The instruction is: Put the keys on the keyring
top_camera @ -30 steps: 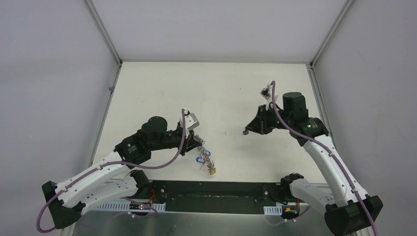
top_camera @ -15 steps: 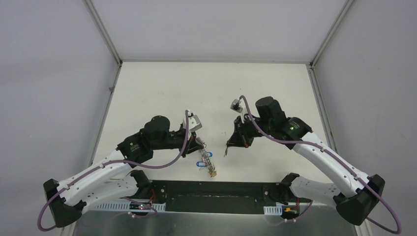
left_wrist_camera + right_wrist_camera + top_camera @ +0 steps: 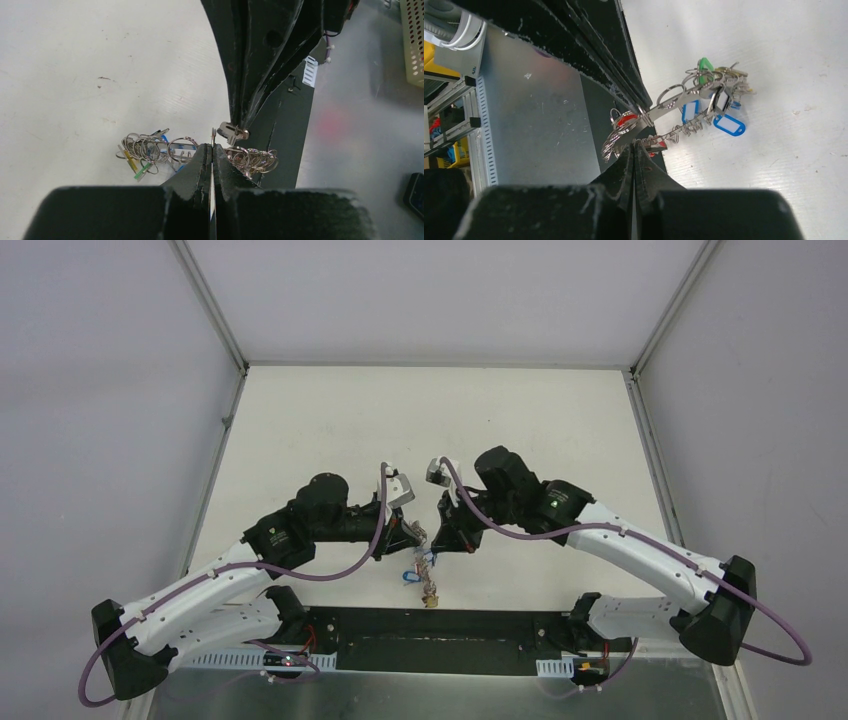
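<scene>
The keyring [image 3: 426, 570], a silver ring fringed with small rings and blue tags, hangs low over the white table near its front edge. My left gripper [image 3: 408, 536] is shut on its rim; in the left wrist view the thin rim [image 3: 213, 134] stands up between my closed tips [image 3: 213, 146], with the keyring's small rings [image 3: 150, 149] spread on both sides. My right gripper [image 3: 437, 543] is shut on a small silver key [image 3: 232, 132] and holds it against the keyring's top. In the right wrist view its tips [image 3: 634, 144] meet the keyring [image 3: 674, 105], with a red piece [image 3: 656, 146] beside them.
The black base strip [image 3: 430, 625] and a metal plate [image 3: 539, 115] lie just below the keyring at the table's near edge. Blue tags [image 3: 729, 125] and a green one [image 3: 705, 65] dangle over the table [image 3: 500, 420]. Grey walls enclose three sides.
My right arm has swung left and down from mid-table, bringing its shut gripper against the keyring. The left gripper has stayed shut on the keyring, shifting only slightly.
</scene>
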